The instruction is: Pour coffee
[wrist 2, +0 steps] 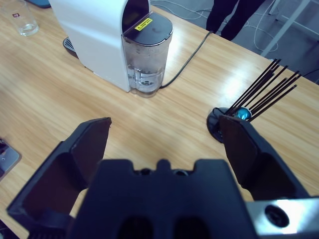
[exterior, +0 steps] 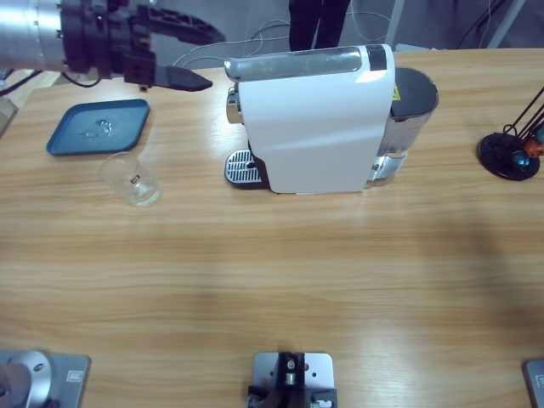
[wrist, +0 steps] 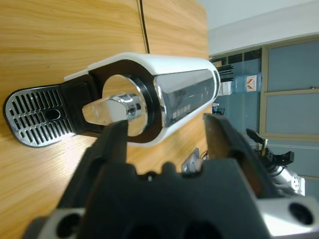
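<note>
A long wooden table (exterior: 272, 280) fills the scene, with a white coffee machine (exterior: 310, 123) standing toward its far side. I come in as the left arm from the machine's spout end, my left pincer (exterior: 183, 55) hanging in the air above the table with its jaws spread and nothing between them; along those jaws I see the machine's chrome spout (wrist: 117, 110) and the slotted drip grille (wrist: 35, 117) below it. A clear glass (exterior: 132, 178) stands on the table off the machine's spout end, apart from the grille, and beyond it lies a blue tray (exterior: 98, 127). My right pincer (wrist 2: 167, 144) is spread wide too, gripping nothing, and looks toward the machine's rear, where the clear water tank (wrist 2: 146, 57) sits. A black capsule stand (exterior: 510, 153) of thin rods rests well past the tank end. A person's dark legs (exterior: 319, 24) show behind the machine.
</note>
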Tool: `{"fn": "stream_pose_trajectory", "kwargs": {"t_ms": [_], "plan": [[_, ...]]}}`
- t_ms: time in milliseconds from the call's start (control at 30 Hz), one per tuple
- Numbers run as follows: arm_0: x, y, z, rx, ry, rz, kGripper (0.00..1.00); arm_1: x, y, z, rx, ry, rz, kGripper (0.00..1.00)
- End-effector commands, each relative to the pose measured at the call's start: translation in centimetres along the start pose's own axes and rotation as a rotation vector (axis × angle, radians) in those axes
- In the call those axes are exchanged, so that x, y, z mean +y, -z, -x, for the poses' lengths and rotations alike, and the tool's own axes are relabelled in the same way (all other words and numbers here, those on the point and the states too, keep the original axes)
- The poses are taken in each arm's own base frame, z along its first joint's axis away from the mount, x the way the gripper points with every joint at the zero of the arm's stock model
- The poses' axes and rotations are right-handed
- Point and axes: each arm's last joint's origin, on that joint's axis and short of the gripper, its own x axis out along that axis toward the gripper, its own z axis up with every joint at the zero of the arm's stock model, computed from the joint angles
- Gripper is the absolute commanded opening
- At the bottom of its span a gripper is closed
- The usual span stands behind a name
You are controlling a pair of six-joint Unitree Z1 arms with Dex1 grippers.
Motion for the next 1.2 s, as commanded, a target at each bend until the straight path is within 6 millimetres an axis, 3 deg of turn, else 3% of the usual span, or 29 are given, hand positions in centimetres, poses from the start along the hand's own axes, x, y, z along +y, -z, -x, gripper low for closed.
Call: {"fn": "stream_pose_trajectory", "kwargs": {"t_ms": [33,200,233,267,700,1033,1200], "plan": [[1.1,0.0,-3.2,0.082,-0.004,0.031,0.195,0.3,0.6,-1.3,0.057,0.006,0.028,0.954],[1.2,-0.2,-3.5,0.08,-0.003,0.033,0.189,0.3,0.6,-1.3,0.058,0.005,0.028,0.954],[1.3,-0.3,-3.6,0.08,-0.002,0.033,0.058,0.3,0.6,-1.3,0.059,0.005,0.028,0.954],[1.3,-0.3,-3.6,0.077,-0.004,0.032,0.0,0.3,0.6,-1.3,0.059,0.005,0.028,0.954],[1.1,-0.2,-4.1,0.077,0.035,0.011,0.0,0.3,0.6,-1.3,0.059,0.005,0.028,0.954],[-6.5,-0.7,-2.1,0.01,0.173,-0.078,0.0,0.3,0.6,-1.3,0.057,0.005,0.028,0.954],[-8.2,-0.1,-0.9,-0.001,0.185,-0.097,0.0,0.3,0.6,-1.4,0.058,0.006,0.027,0.954]]}}
